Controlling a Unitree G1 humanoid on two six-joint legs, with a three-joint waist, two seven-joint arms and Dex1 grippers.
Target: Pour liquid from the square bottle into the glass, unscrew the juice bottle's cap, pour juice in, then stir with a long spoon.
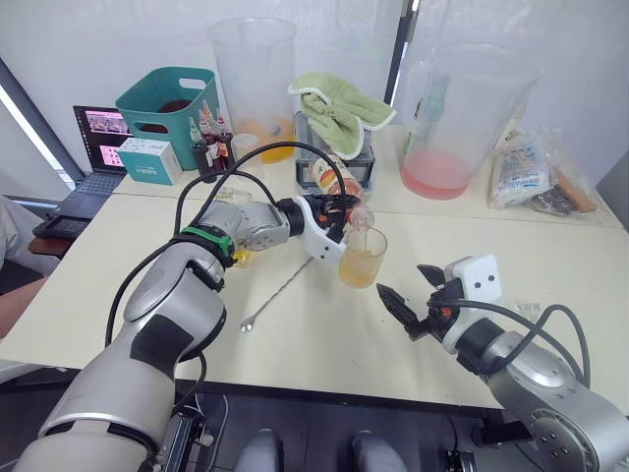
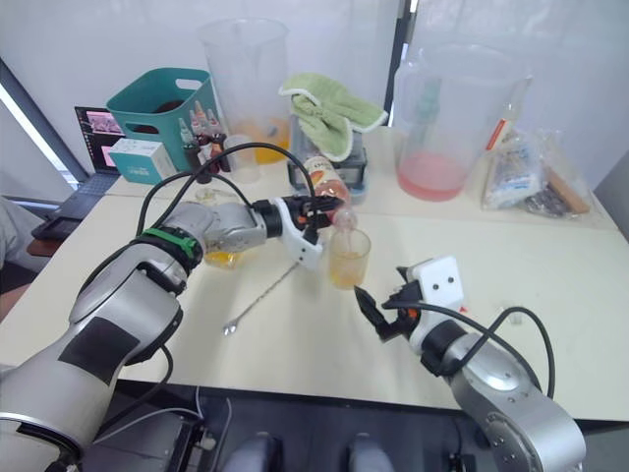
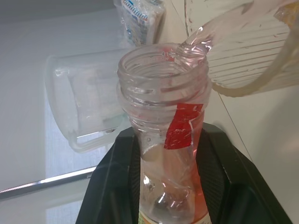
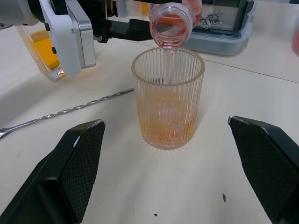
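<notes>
Juice bottle [image 3: 168, 154], red label, text unreadable

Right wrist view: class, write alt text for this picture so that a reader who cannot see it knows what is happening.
An uncapped juice bottle, held tilted by the left gripper, pours pink juice into a ribbed glass already holding some amber liquid. A long spoon lies on the table beside the glass, and the right gripper's open jaws frame the scene.

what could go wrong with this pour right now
The clear plastic juice bottle is tipped with its mouth just over the rim of the ribbed glass tumbler, so pink juice could miss and spill on the white table. The left gripper hangs close to the rim and might knock the tumbler. The open right gripper isn't steadying it.
</notes>
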